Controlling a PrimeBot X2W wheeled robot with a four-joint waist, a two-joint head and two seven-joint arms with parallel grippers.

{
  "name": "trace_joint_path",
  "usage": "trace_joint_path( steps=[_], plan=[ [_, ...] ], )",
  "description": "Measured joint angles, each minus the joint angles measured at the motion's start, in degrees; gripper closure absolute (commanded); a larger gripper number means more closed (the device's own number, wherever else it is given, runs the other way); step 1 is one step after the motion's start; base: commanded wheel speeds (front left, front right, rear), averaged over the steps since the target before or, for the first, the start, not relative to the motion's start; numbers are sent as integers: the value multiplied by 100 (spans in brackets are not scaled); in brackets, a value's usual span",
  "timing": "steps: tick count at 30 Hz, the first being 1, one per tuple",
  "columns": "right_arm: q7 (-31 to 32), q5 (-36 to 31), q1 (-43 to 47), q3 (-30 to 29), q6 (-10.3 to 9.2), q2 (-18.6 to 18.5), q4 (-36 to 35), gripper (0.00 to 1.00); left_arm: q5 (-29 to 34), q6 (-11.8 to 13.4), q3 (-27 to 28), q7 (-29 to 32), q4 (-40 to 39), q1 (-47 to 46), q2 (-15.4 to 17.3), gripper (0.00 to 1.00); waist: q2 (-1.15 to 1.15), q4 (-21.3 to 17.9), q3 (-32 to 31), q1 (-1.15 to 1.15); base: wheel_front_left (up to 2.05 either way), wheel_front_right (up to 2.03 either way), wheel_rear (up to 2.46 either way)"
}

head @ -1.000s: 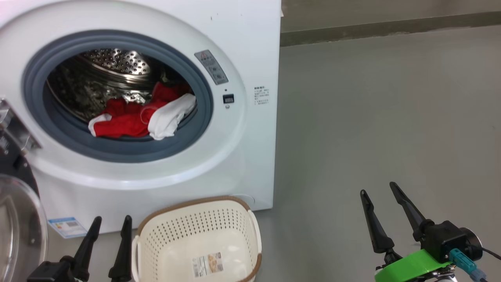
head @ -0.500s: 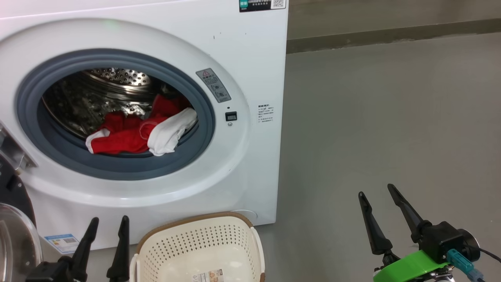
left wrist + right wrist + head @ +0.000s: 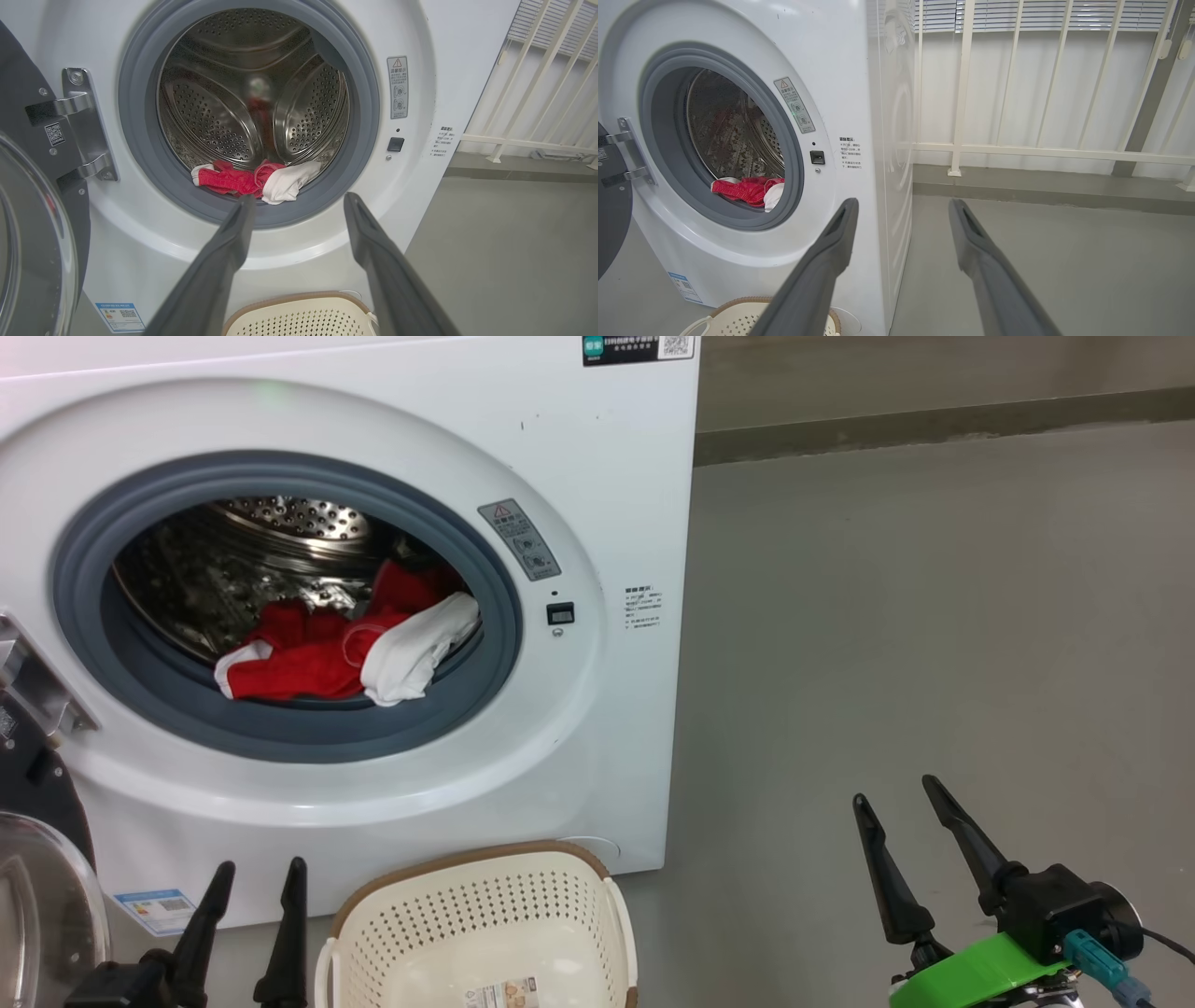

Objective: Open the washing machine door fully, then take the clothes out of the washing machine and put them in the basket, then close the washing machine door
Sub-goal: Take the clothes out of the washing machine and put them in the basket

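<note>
Washing machine door (image 3: 51, 915) hangs wide beside the left fingers (image 3: 207, 915); they and the right fingers (image 3: 892, 882) are spread, empty. Clothes (image 3: 308, 658) sit at the drum (image 3: 280, 532) lip, ahead and above. I'd go in low and pinch the red bunch deep; basket (image 3: 467, 859) just beside.

Washing machine (image 3: 607, 476) front: grey label (image 3: 519, 540) bearing a red warning triangle, print illegible. QR sticker (image 3: 639, 347) at top edge; blue QR label (image 3: 154, 907) at bottom corner.

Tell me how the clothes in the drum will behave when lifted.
The clothes lie crumpled in the drum, so they will probably hang limp. The red and white parts look tangled, so one pinch may drag several along. They look thin and few, so likely light.
</note>
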Motion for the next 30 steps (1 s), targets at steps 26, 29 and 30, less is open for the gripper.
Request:
trace_joint_path(
  steps=[26,29,30],
  plan=[
    [0,204,-416,-198,0,2,-270,0,-19,-47,-91,-44,168,-1195,103,0,0,219,792,0,0,0,0],
    [0,201,-556,-216,0,0,-327,0,87,-49,-132,-45,198,-1472,121,0,0,228,1008,0,0,0,0],
    [0,198,-604,-212,0,0,-337,0,108,-49,-144,-46,232,-1589,121,0,0,231,1083,0,0,0,0]
  ],
)
